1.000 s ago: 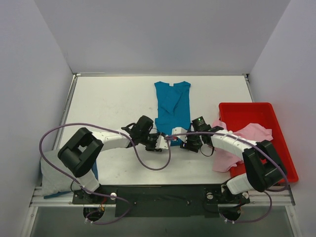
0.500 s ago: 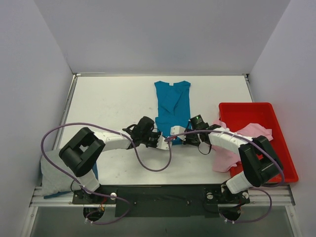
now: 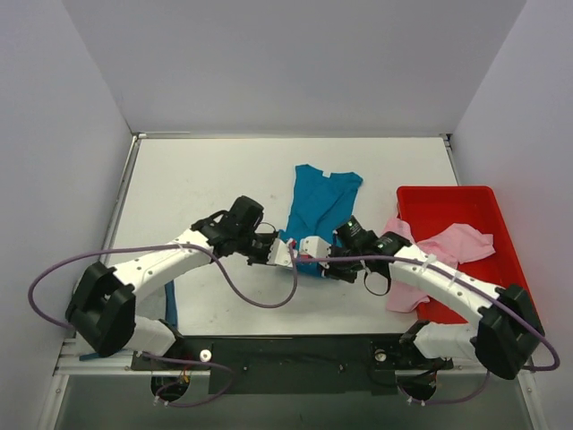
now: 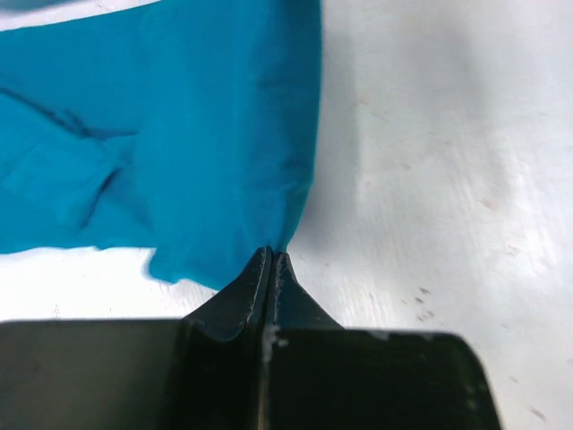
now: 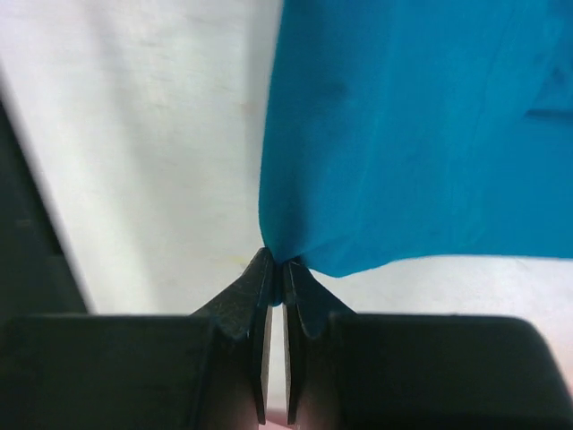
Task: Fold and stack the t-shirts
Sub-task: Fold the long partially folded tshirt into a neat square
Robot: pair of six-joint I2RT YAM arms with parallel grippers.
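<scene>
A teal-blue t-shirt (image 3: 320, 204) lies on the white table, folded lengthwise and slanted, collar at the far end. My left gripper (image 3: 285, 254) is shut on its near left hem corner (image 4: 273, 242). My right gripper (image 3: 310, 253) is shut on the near right hem corner (image 5: 285, 249). The two grippers sit close together at the hem. A pale pink t-shirt (image 3: 440, 251) drapes over the left wall of the red tray. A light grey t-shirt (image 3: 85, 315) lies folded flat at the near left corner, partly hidden by the left arm's base.
The red plastic tray (image 3: 466, 202) stands at the right side of the table. Purple cables (image 3: 235, 291) loop from both arms over the near table. White walls close in the left, far and right sides.
Both grippers closed on the teal shirt's hem corners. They pulled the hem toward the near side and leftward, so the shirt now lies slanted. The left arm rose and drew its elbow back.
</scene>
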